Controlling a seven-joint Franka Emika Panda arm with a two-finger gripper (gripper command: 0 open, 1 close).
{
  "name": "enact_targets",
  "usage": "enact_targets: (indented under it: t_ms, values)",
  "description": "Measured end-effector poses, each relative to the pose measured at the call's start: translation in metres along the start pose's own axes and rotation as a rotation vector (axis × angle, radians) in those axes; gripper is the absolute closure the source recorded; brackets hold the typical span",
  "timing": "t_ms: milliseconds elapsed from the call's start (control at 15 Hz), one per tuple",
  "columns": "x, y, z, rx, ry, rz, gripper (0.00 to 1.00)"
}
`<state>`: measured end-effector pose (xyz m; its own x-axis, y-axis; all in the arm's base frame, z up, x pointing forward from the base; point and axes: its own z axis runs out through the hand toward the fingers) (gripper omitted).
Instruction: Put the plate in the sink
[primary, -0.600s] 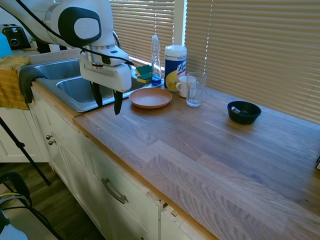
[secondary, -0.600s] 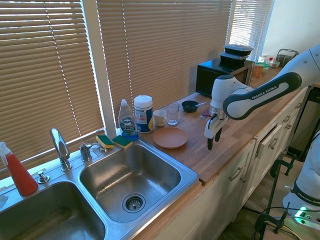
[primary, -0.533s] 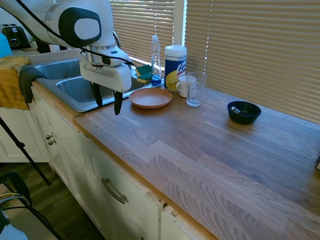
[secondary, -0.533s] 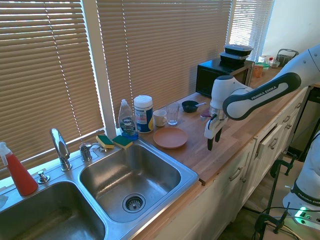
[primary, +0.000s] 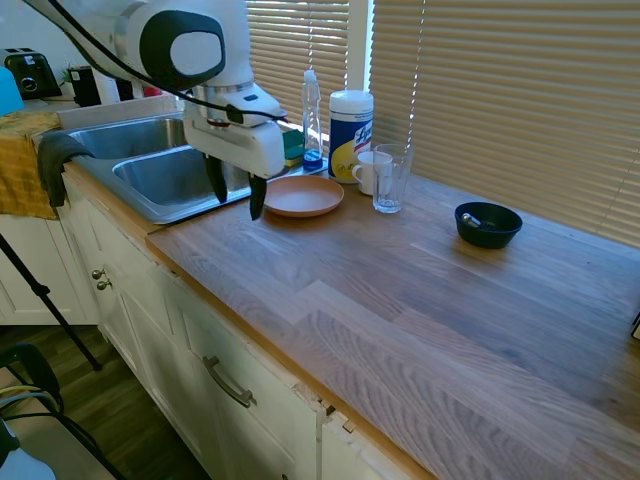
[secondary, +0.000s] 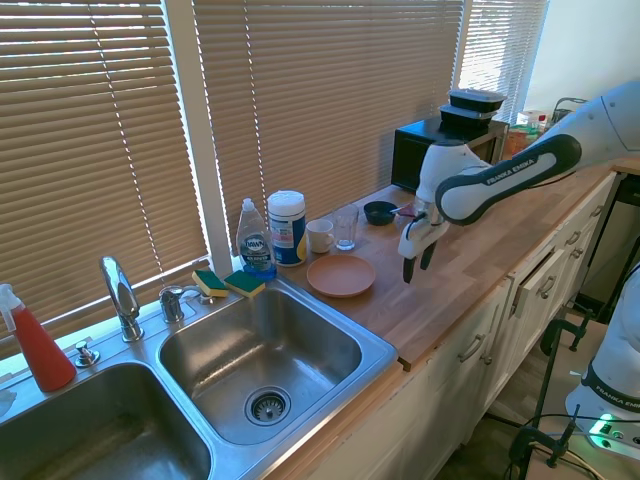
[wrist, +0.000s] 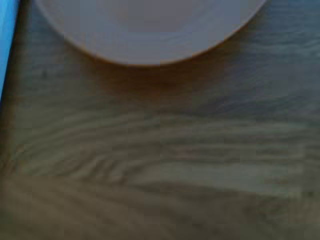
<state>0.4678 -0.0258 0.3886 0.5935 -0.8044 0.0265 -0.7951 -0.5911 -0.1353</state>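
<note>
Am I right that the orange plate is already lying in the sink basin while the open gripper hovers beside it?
Not quite: the plate sits on the wooden counter next to the sink, not in the basin, as the second exterior view shows. The rest holds: the gripper is open and hovers beside the plate.

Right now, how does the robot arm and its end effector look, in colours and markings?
The arm is glossy white with dark grey-black joint bands, one printed FRANKA EMIKA. A black cable runs along it. The end effector has a white boxy body and two slim black fingers.
</note>
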Motion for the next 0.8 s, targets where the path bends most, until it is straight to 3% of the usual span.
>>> enact_targets:
  t_ms: [467,800]
  values:
    - [0.097,-0.039,0.020,0.091,-0.041,0.096,0.00]
    - [0.144,-0.065,0.045,0.136,-0.120,0.152,0.00]
